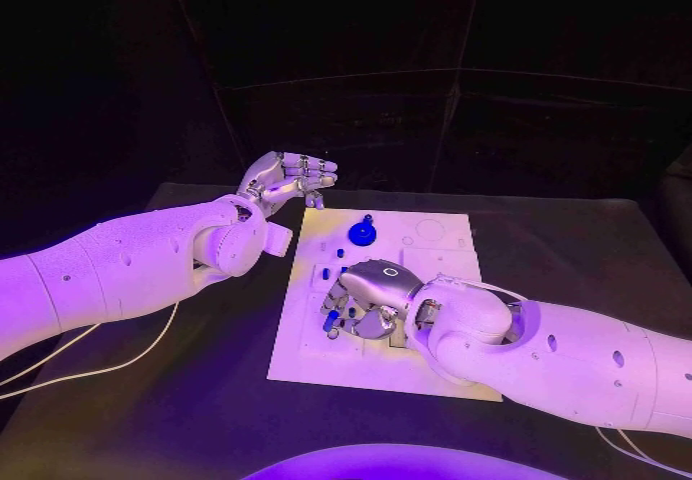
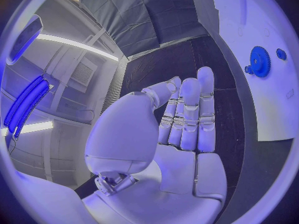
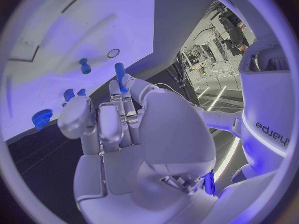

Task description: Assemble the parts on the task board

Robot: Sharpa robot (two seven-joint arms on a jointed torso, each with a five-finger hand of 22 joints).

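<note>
The white task board [image 1: 433,365] lies in the middle of the black table. A blue gear [image 1: 362,234] sits near its far edge, and the left wrist view shows this gear [image 2: 259,61] with a small blue piece [image 2: 281,54] beside it. My right hand [image 1: 372,295] is low over the board's left-middle, fingers pointing down. In the right wrist view a blue peg [image 3: 119,72] sticks out between that hand's fingertips [image 3: 127,82], apparently pinched. My left hand [image 1: 289,178] is raised beyond the board's far-left corner and holds nothing; its fingers [image 2: 187,114] lie side by side.
More small blue parts lie on the board by my right hand: a peg [image 3: 84,65], two short pieces [image 3: 70,94] and a knurled piece [image 3: 42,118]. A round hole [image 3: 113,53] is in the board. A white cable [image 1: 101,365] trails across the table's left.
</note>
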